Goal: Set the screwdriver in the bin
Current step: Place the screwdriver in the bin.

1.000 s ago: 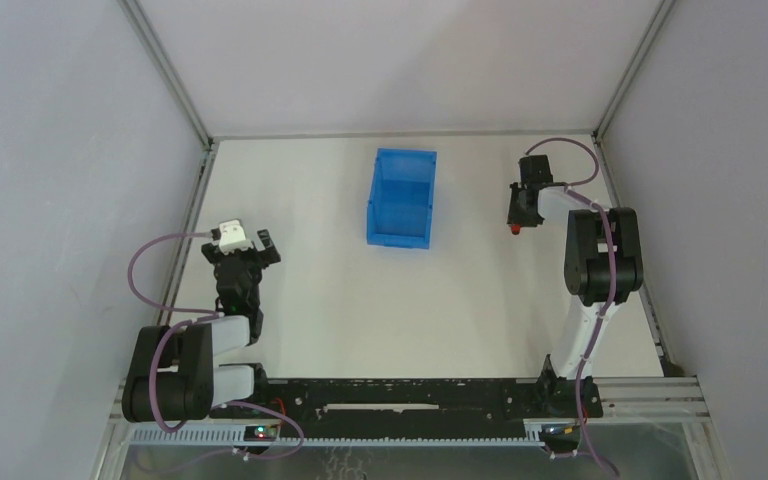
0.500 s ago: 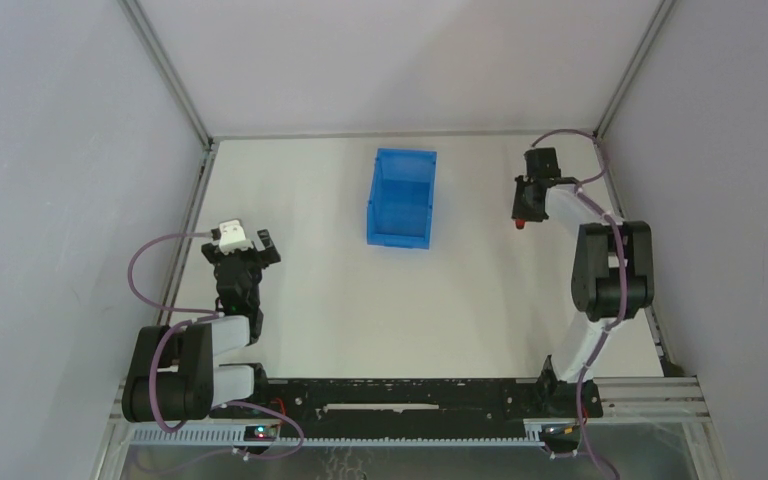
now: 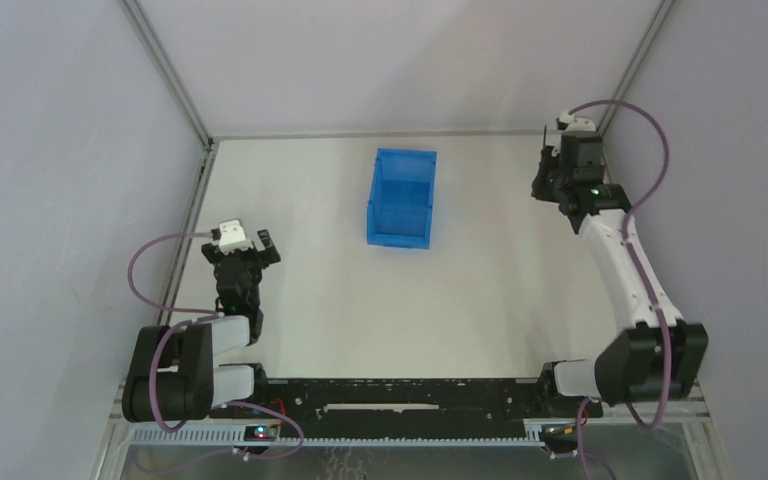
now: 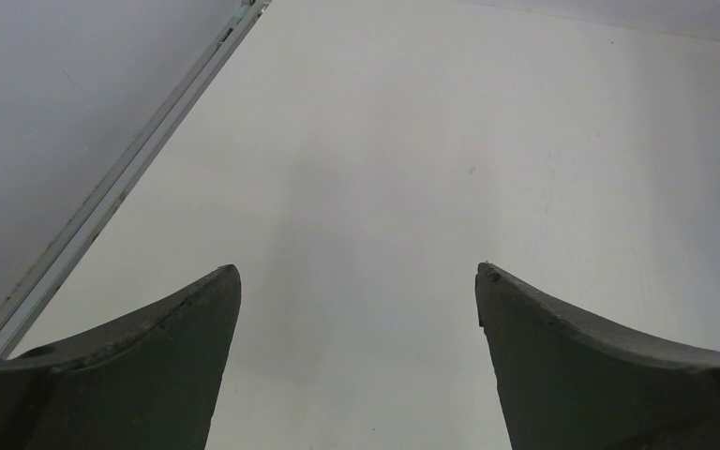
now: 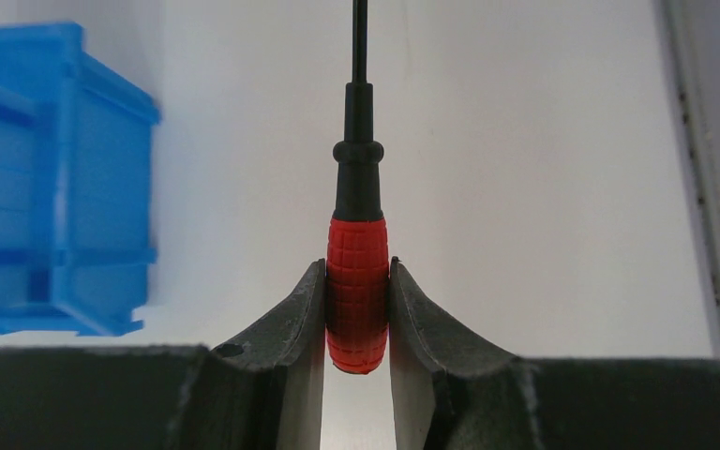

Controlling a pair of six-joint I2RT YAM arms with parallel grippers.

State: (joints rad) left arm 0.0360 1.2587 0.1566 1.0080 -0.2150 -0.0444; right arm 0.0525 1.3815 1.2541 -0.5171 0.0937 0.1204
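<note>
The right arm reaches far from its base at the near right edge of the table [image 3: 360, 300]. Its elbow is raised high near the base, and the long white link goes up toward the far right corner, close to the right wall. The right gripper [image 3: 548, 183] is there, to the right of the bin [image 3: 400, 238] and well apart from it.

In the right wrist view, the right gripper [image 5: 357, 267] is clenched on the screwdriver [image 5: 357, 187]. The two dark fingers [image 5: 291, 319] press the red handle from both sides, at its lower half. The rounded end of the handle sits between the fingers, toward the palm. The long axis of the screwdriver runs in line with the fingers. The black collar and the thin black shaft point straight forward, away from the gripper, and the tip goes out of the top edge of this view. The bin [image 5: 47, 169] shows at the left of this view, apart from the screwdriver. In the top view the screwdriver is too small to see clearly.

The left arm is folded near its base at the near left side, with the forearm pointing toward the far side. The left gripper [image 3: 242, 250] is over the table near the left rail. In the left wrist view the left gripper [image 4: 356, 272] is released: its fingers [image 4: 187, 319] stand wide apart, with only the white table between them.
</note>
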